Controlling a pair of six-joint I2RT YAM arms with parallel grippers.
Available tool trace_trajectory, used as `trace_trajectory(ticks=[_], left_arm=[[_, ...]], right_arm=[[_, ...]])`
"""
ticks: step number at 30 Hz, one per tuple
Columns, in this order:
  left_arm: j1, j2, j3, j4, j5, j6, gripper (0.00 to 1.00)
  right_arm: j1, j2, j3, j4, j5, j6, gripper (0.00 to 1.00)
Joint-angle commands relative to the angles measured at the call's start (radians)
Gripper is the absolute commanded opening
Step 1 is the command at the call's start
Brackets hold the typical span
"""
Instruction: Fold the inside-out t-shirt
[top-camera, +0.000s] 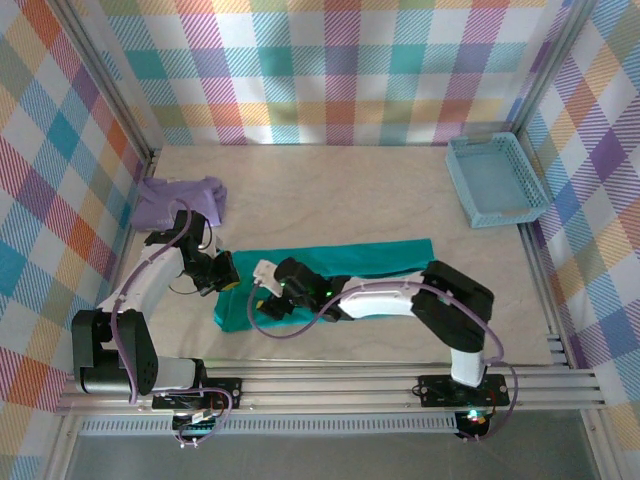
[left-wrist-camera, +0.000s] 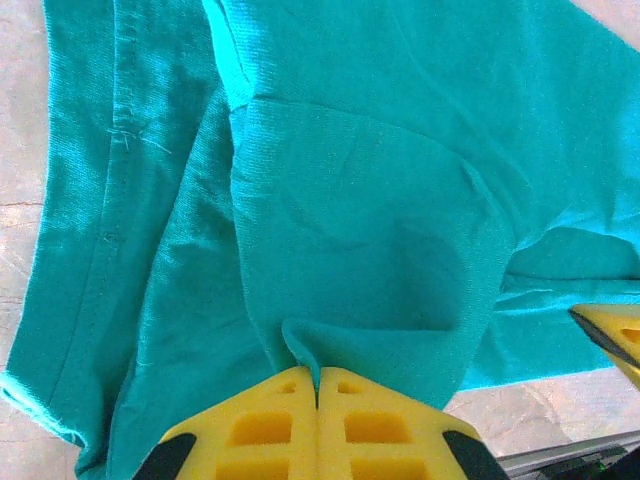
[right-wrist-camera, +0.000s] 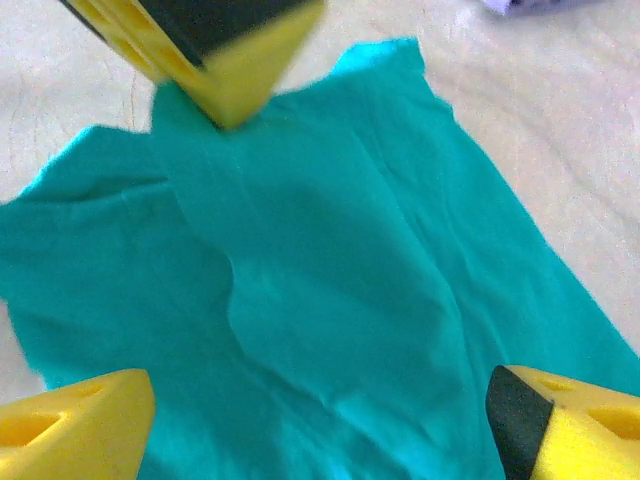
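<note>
The inside-out t-shirt (top-camera: 350, 262) is a teal-green strip lying across the table's middle, its left end bunched toward the front. My left gripper (top-camera: 226, 272) is over that left end, and its yellow fingers (left-wrist-camera: 350, 420) are shut on a raised fold of the t-shirt (left-wrist-camera: 360, 230). Just right of it, my right gripper (top-camera: 264, 288) hovers above the same end. Its jaws stand wide open over the smooth cloth (right-wrist-camera: 330, 280), with nothing between the fingertips (right-wrist-camera: 80, 420). The left gripper's fingers (right-wrist-camera: 225, 55) pinch the cloth at the top of the right wrist view.
A pale lavender garment (top-camera: 180, 200) lies crumpled at the back left near the wall. A light blue basket (top-camera: 495, 180) stands at the back right. Checked walls enclose the table on three sides, and an aluminium rail runs along the front.
</note>
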Motion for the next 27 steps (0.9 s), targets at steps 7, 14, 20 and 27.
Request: trace_trajectory(ticks=[7, 14, 20, 27], left_arm=[[0.011, -0.023, 0.022, -0.015, 0.006, 0.009, 0.00], [0.012, -0.028, 0.012, -0.009, 0.005, 0.005, 0.00], [0.011, -0.028, 0.013, -0.012, -0.003, 0.007, 0.00], [0.012, -0.024, 0.004, -0.014, -0.012, 0.011, 0.00]], right_arm=[[0.034, 0.131, 0.092, 0.108, 0.202, -0.073, 0.88], [0.045, 0.162, 0.118, 0.121, 0.351, -0.061, 0.88], [0.050, 0.068, 0.051, 0.091, 0.441, -0.031, 0.83], [0.050, 0.002, 0.023, 0.011, 0.496, 0.000, 0.74]])
